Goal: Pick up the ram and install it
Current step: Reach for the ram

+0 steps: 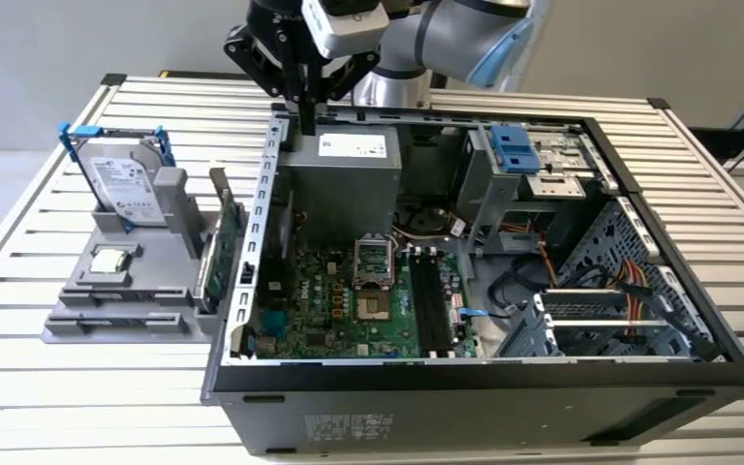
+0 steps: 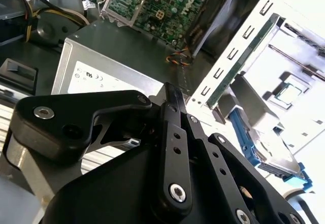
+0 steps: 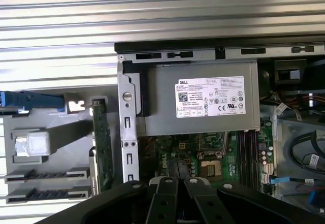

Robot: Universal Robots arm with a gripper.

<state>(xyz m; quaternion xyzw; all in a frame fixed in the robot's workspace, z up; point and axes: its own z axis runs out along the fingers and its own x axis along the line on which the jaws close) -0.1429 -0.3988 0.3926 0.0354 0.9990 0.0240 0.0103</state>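
Evidently pinched narrow, the gripper [image 1: 307, 121] hangs above the power supply [image 1: 342, 179]; dropping straight down could strike its casing.

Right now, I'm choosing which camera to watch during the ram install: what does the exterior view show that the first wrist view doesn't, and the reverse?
The exterior view adds the arm, the case's front panel and the drive cage on the exterior view's right. The first wrist view adds the outer face of the case's rear wall, seen from above. Both share the gripper near the power supply, the motherboard, and the green card standing on edge beside the case.
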